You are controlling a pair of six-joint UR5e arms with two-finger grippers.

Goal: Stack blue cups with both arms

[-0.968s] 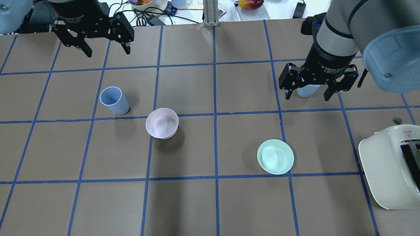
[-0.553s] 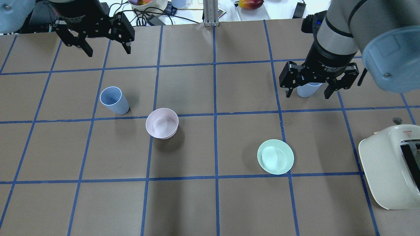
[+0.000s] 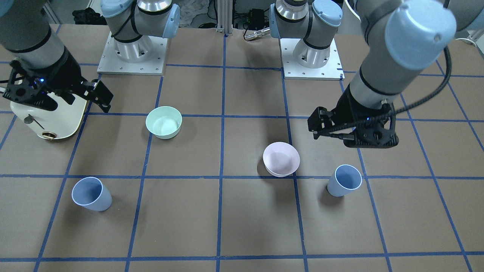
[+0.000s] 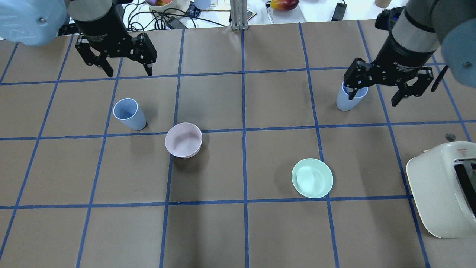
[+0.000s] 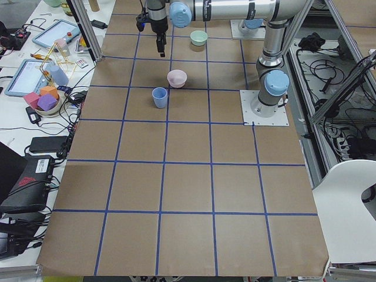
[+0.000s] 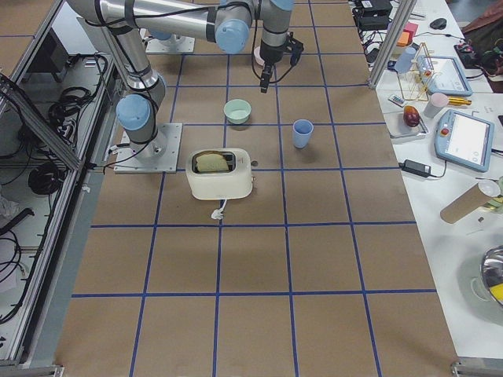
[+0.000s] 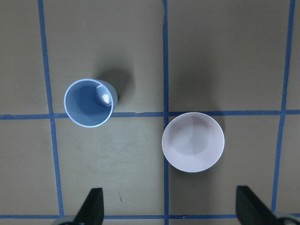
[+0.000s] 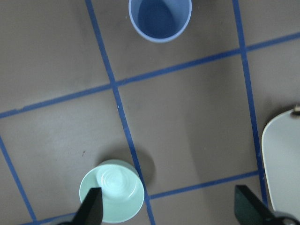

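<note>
On the blue-taped brown table (image 4: pixel 238 230), the left gripper (image 4: pixel 130 73) and right gripper (image 4: pixel 372 100) gape empty, the latter overlapping the blue cup (image 4: pixel 346 103) far from the pink bowl (image 4: pixel 183 140).

I see white lettering on the black bodies of the left claw (image 4: pixel 130 73) and the right claw (image 4: pixel 373 100), too blurred to read.

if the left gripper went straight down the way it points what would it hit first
Likely bare table. The left gripper points down, open; the blue cup and pink bowl lie beyond its fingertips. Depth is unclear.
</note>
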